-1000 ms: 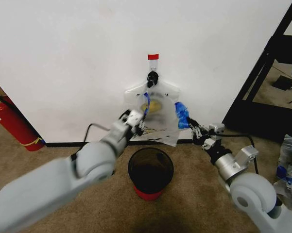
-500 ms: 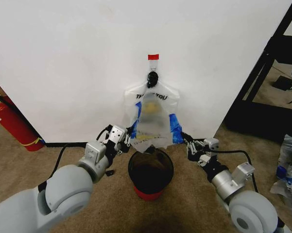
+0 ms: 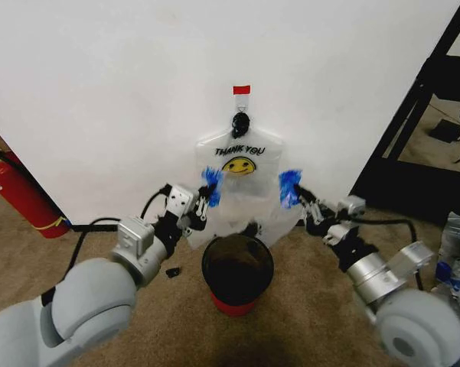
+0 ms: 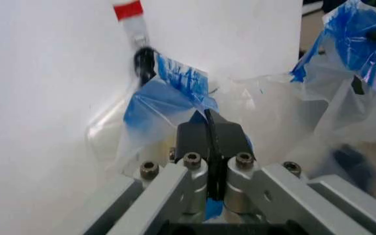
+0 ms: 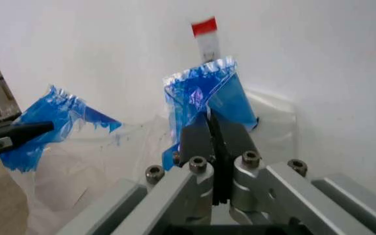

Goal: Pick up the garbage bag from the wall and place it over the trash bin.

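Raised since before — two blue tape strips (image 3: pixel 211 177), one garbage bag (image 3: pixel 241 172).

Both end effectors (image 3: pixel 207 200) (image 3: pixel 305 206) clamped

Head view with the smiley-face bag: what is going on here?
Both grippers hold the thin translucent white plastic bag by its blue-taped handles: the left gripper is shut on one, the right gripper on the other. Another bag hangs at the black hook on the white wall. The round dark trash bin stands on the carpet just below.
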### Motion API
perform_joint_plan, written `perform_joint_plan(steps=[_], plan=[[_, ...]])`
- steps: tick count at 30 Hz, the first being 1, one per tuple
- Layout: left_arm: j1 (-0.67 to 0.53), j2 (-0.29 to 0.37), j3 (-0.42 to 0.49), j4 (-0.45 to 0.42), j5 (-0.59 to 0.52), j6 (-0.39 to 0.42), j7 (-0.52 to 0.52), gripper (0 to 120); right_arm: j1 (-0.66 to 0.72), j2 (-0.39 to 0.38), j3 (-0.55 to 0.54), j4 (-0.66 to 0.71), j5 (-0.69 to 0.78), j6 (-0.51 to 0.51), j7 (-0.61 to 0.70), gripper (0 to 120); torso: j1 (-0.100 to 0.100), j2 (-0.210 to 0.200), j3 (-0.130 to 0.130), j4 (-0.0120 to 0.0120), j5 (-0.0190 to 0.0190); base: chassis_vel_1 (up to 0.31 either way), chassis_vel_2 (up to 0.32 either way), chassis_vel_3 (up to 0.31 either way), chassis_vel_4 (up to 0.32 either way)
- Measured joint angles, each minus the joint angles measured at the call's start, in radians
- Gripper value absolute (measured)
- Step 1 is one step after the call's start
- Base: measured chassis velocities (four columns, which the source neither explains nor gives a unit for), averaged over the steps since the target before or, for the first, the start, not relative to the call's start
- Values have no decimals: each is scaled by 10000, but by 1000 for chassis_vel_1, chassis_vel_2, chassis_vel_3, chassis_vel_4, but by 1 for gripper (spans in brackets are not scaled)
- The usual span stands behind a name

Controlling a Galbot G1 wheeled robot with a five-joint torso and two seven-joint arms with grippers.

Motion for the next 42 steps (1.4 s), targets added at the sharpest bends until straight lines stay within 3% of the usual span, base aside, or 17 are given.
perform_joint_plan(steps=[9, 15, 22, 27, 36, 42], plan=[[-422, -279, -3, -58, -352, -75, -114, 0, 126, -471, 588, 376, 700, -64, 248, 0, 0, 0, 0, 0, 0, 0, 0, 0, 0], [-112, -546, 72, 170, -356, -90, -222, 0, 249, -268, 312, 241, 603, -76, 285, 0, 0, 0, 0, 2, -1, 0, 0, 0, 0], [-22, -1450, 312, 1275, 195, -466, -179, 0, 603, 208, -237, -312, 343, -19, 250, 0, 0, -2, 0, 1, -2, 0, 0, 0, 0], [40, -1733, 569, 1690, 416, -589, -179, 0, 586, 522, -358, -528, 311, 79, 212, 0, 0, -2, 0, 0, -3, 0, 0, 0, 0], [857, -1644, 464, 2166, 1092, -953, -24, 0, 427, 1775, -1081, -1152, -97, 229, 92, 0, 0, -2, 0, 1, 1, 0, 0, 0, 0], [1244, -1504, 156, 2236, 1192, -1038, -2, 0, 332, 2144, -1379, -1493, -135, 289, 98, 0, 2, -2, 0, 1, -3, 0, 0, 0, 0]])
